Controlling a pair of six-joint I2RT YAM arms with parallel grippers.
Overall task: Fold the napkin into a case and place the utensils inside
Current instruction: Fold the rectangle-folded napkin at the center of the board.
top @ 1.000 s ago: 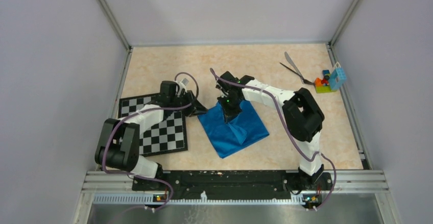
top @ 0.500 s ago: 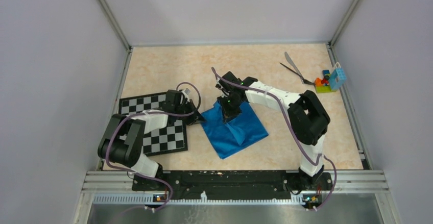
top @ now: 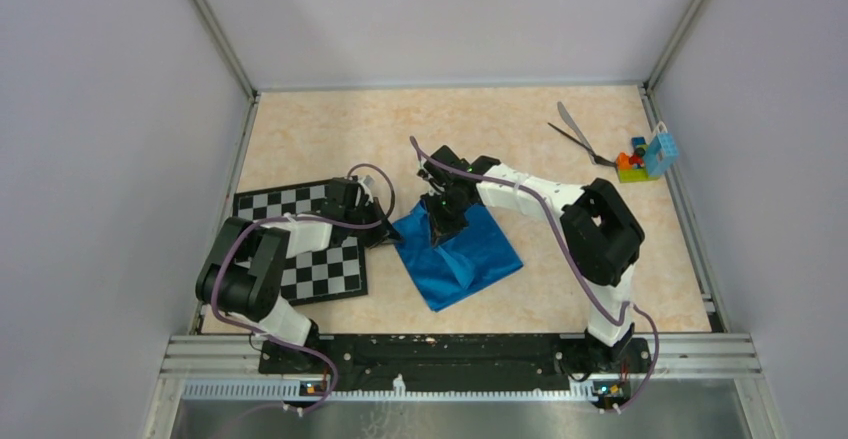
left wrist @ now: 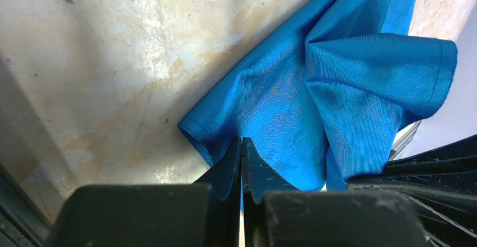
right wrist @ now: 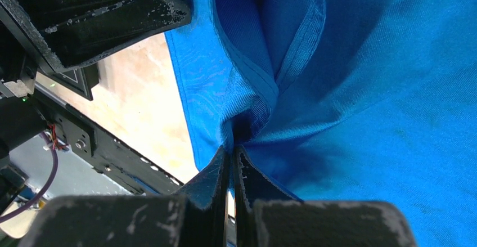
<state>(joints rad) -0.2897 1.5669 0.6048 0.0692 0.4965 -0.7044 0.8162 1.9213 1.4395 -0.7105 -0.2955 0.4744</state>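
While pinched shut on the far-left corner of the napkin (left wrist: pixel 315 89), left gripper (left wrist: pixel 242 146) low over the table (top: pixel 330 129). Right gripper (right wrist: pixel 230 152) likewise closed tight, on a raised fold over the cloth's middle. Napkin rumpled, mid-table, just right of the chessboard (top: pixel 325 264); left arm across that board. Utensils (top: pixel 575 132) crossed at far right, well apart from the cloth, beside toy blocks (top: pixel 640 159).
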